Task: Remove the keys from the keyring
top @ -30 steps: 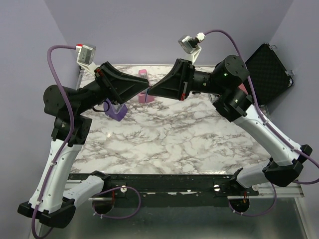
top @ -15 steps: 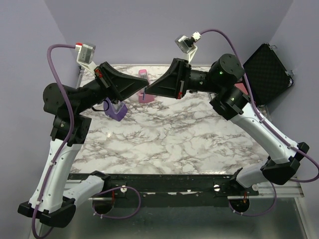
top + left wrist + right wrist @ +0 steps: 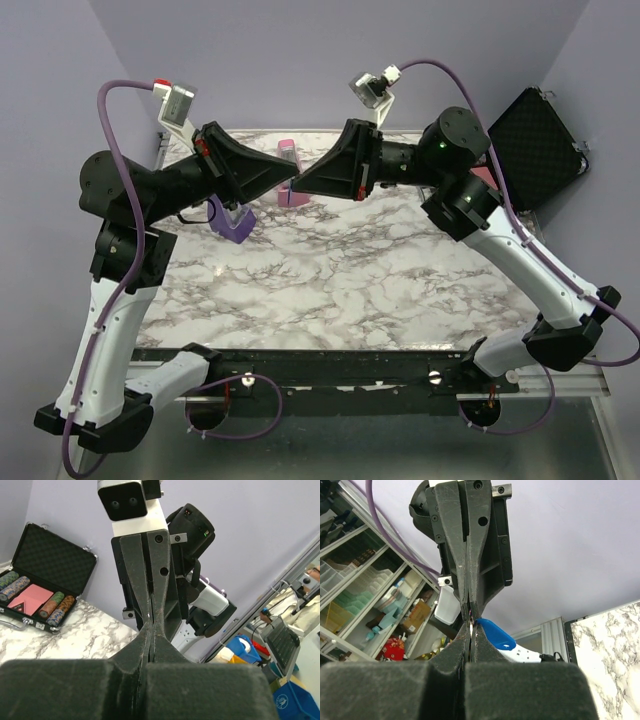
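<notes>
Above the far tabletop (image 3: 350, 270), the left gripper (image 3: 288, 181) and right gripper (image 3: 304, 184) meet tip to tip, both clenched; the right wrist view shows the blue keys (image 3: 495, 635) jutting from the right gripper's pinch, unseen from the left wrist

Soft, even light from above fills all three views. The marble counter (image 3: 330, 270) is bright without glare and carries only faint, diffuse shadows under the arms. The overhead view is sharp throughout. In the wrist views, the left pincer (image 3: 151, 630) and the right pincer (image 3: 470, 630) loom dark and slightly soft along the bottom edge.
</notes>
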Controlling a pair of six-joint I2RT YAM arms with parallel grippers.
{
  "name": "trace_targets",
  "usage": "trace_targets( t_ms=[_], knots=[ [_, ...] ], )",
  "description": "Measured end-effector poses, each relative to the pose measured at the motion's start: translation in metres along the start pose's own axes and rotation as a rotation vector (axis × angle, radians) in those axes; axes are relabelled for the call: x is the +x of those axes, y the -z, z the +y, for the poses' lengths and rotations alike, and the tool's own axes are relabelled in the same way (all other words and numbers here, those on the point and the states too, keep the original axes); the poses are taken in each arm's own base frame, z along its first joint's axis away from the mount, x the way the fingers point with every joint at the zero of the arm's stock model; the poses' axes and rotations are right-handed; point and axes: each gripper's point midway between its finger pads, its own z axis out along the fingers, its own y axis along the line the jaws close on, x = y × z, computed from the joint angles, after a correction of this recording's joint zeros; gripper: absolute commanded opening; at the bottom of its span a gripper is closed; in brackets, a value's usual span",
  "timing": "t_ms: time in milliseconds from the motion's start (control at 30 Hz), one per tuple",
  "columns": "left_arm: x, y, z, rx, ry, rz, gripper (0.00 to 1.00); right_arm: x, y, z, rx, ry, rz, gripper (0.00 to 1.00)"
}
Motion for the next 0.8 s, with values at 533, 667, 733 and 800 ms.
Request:
trace_targets(
  t_ms=[533,667,733,800],
  knots=[
    [0.029,-0.006,-0.014,0.105,-0.131,0.204,0.0,0.021,0.014,0.012,-0.005,-0.029,0.153,0.01],
    [0.038,-0.006,-0.017,0.139,-0.141,0.254,0.0,0.03,0.018,0.016,-0.022,-0.046,0.202,0.01],
    [0.046,-0.005,-0.019,0.16,-0.136,0.286,0.0,0.036,0.02,0.017,-0.031,-0.063,0.233,0.01],
    [0.051,-0.004,-0.02,0.175,-0.132,0.314,0.0,0.042,0.022,0.017,-0.039,-0.08,0.261,0.01]
  ],
)
